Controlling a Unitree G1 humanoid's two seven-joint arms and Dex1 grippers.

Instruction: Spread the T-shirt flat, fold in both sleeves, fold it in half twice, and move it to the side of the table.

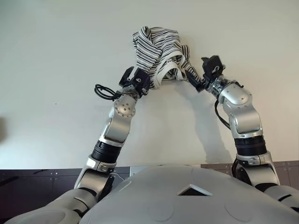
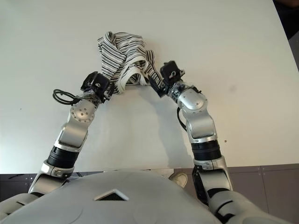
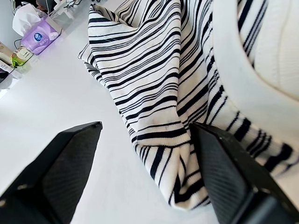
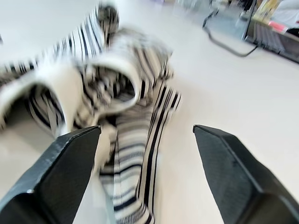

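A black-and-white striped T-shirt (image 1: 156, 49) lies crumpled in a heap on the white table (image 1: 56, 56), toward its far middle. My left gripper (image 1: 145, 84) sits at the heap's near left edge. In the left wrist view its fingers (image 3: 65, 158) stand wide open, with a striped hem (image 3: 159, 140) lying between them against one finger. My right gripper (image 1: 198, 84) is at the heap's near right edge, open as well. Its wrist view shows a striped fold (image 4: 133, 140) and the white collar band (image 4: 117, 70) between the spread fingers (image 4: 233, 172).
A purple tissue box (image 3: 39, 35) and small bottles (image 3: 18, 55) stand beyond the table's far side. A black cable loop (image 1: 105, 92) hangs off my left wrist. The table's near edge (image 1: 46, 169) runs just ahead of my body; its right edge (image 2: 285, 35) shows.
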